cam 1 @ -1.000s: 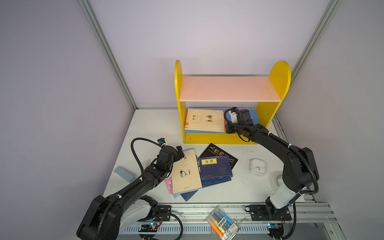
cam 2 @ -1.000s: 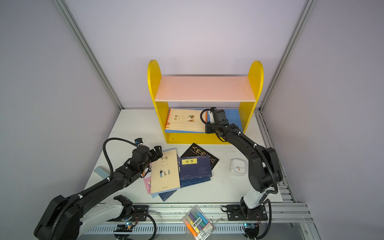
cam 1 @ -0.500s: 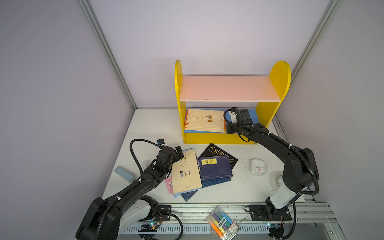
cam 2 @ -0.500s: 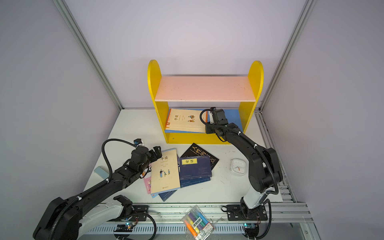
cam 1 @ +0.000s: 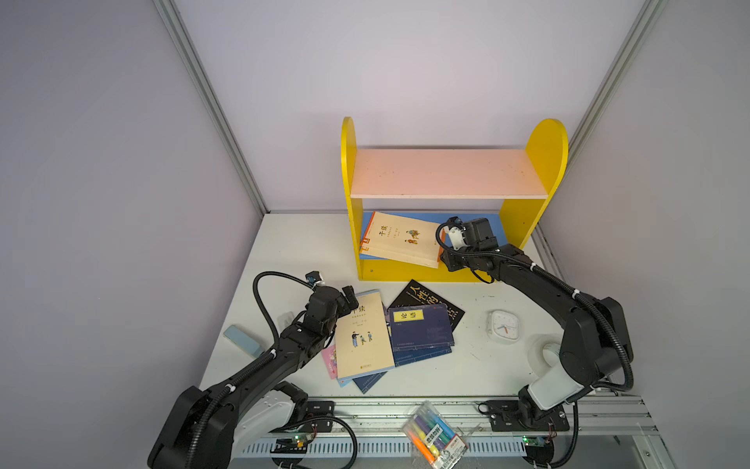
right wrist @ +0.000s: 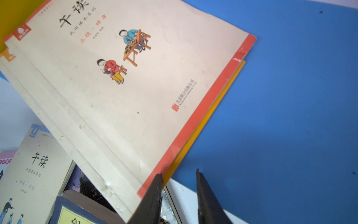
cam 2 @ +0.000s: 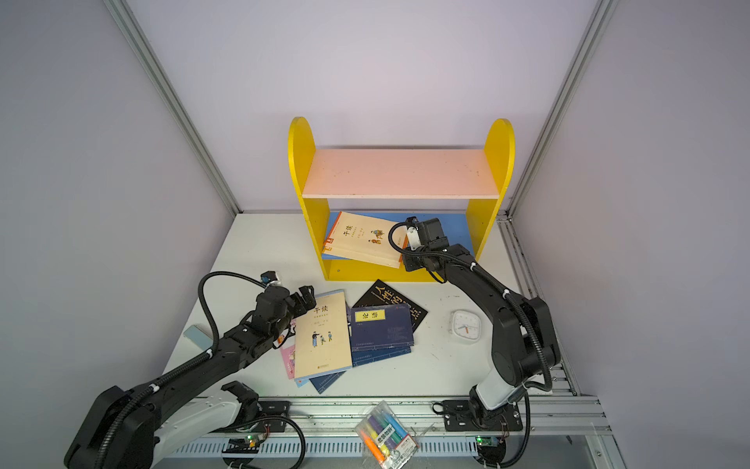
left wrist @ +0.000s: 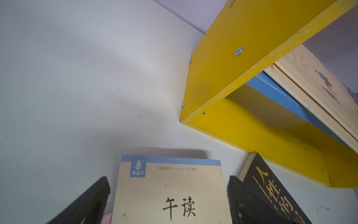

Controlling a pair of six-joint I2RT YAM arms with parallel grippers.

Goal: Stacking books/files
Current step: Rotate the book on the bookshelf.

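Just at a corner of the shelf book (right wrist: 116, 87), the right fingers (right wrist: 153, 197) stand narrowly parted, seemingly gripping nothing, bare blue shelf (right wrist: 290, 97) beside. The left fingers (left wrist: 87, 203) gape wide astride the top book (left wrist: 170, 194) of the pile, open bench (left wrist: 77, 77) beyond.

Shelf (cam 1: 546, 154): yellow sides, pink upper board, blue lower board. Shelved book (cam 1: 399, 239): cream, red edge band. Centre of frame: cream book (cam 1: 365, 337) with blue band, navy book (cam 1: 422, 333) with yellow label, black book (cam 1: 424, 294) with gold lettering.
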